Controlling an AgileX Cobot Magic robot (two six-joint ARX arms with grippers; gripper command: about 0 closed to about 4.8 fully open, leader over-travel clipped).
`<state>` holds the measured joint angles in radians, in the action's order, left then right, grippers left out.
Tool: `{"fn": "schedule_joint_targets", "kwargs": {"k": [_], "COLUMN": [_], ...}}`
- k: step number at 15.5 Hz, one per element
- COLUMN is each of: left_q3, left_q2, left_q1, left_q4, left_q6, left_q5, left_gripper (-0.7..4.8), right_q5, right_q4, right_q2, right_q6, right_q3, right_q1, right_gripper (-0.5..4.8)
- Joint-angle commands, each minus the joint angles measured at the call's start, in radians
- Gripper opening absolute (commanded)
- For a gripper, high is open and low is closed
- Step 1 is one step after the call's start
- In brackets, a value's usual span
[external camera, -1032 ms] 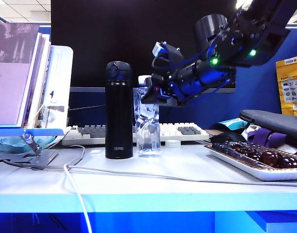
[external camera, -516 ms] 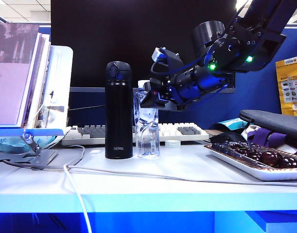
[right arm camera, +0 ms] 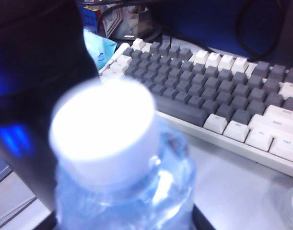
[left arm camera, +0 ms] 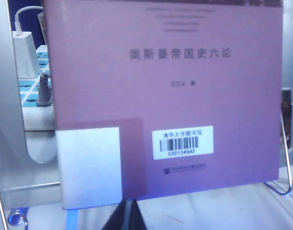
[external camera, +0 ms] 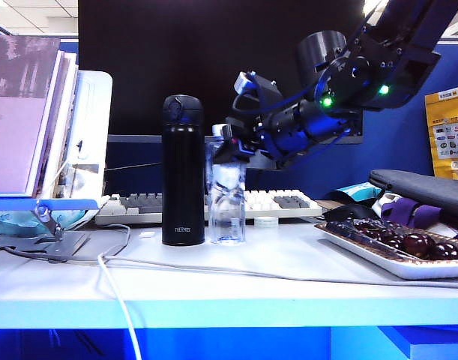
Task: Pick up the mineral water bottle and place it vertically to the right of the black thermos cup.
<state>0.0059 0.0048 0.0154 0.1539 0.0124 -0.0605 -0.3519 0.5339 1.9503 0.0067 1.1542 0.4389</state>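
Clear thin plastic is what you are dealing with: the bottle (external camera: 227, 193) is small, faceted and twisted, with a white cap (right arm camera: 104, 125) and water visible low in the body. Judge it light, a little springy under a squeeze and smooth enough to slip, and tall enough for its foot to tip if nudged sideways. The safest place to take it is the neck or shoulder just under the cap, where the wall is stiffest.

It stands upright on the desk (external camera: 288, 262), just to the right of the thermos (external camera: 184, 171) in the exterior view, very near it; whether they touch you cannot tell.

Your right gripper (external camera: 230, 147) sits at the bottle's top, reaching in from the right on an arm that slopes down from the upper corner, wrist angled slightly downward. Its jaws appear to stand parted around the neck, not clamped, though neither view shows the fingertips cleanly; treat the bottle as let go and standing on its own. If you pull away, go straight up or back so a finger does not catch the cap.

Your left gripper (left arm camera: 125, 218) shows only as a dark tip facing a purple book (left arm camera: 170, 96) on its stand; its jaws are shut on nothing.
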Motion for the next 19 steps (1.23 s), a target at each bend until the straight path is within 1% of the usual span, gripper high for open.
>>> {"fn": "schedule_joint_targets", "kwargs": {"k": [1,2,4,8,14,16,17,18,19], "left_q3": [0.000,0.000,0.000,0.000,0.000,0.000,0.000,0.000,0.000], "left_q2": [-0.003,-0.003,-0.003,-0.003,-0.003,-0.003,-0.003,-0.003,-0.003], "left_q1": [0.000,0.000,0.000,0.000,0.000,0.000,0.000,0.000,0.000], "left_q4": [0.010,0.010,0.010,0.010,0.010,0.010,0.010,0.010,0.010], "left_q6": [-0.004,-0.004,-0.004,-0.004,-0.004,-0.004,-0.004,-0.004,-0.004], "left_q5": [-0.005,-0.005,-0.005,-0.005,-0.005,-0.005,-0.005,-0.005,-0.005], "left_gripper": [-0.04,-0.04,-0.04,-0.04,-0.04,-0.04,-0.04,-0.04,-0.04], "right_q5": [-0.007,-0.008,-0.010,-0.006,0.014,0.017,0.017,0.034,0.073], "right_q4": [0.024,0.024,0.033,0.082,0.107,0.096,0.087,0.067,0.026], "right_q2": [-0.010,-0.010,-0.010,-0.014,-0.075,-0.148,-0.190,-0.257,-0.336], "right_q6": [-0.007,-0.008,-0.007,-0.007,-0.008,-0.007,-0.007,-0.008,-0.009], "right_q3": [0.005,0.005,0.005,0.008,0.012,0.012,0.012,0.012,0.012], "right_q1": [0.002,0.002,0.002,0.001,0.000,0.000,0.000,0.000,0.000], "right_gripper": [3.51,3.52,3.74,3.93,3.93,3.91,3.78,2.89,1.87]}}
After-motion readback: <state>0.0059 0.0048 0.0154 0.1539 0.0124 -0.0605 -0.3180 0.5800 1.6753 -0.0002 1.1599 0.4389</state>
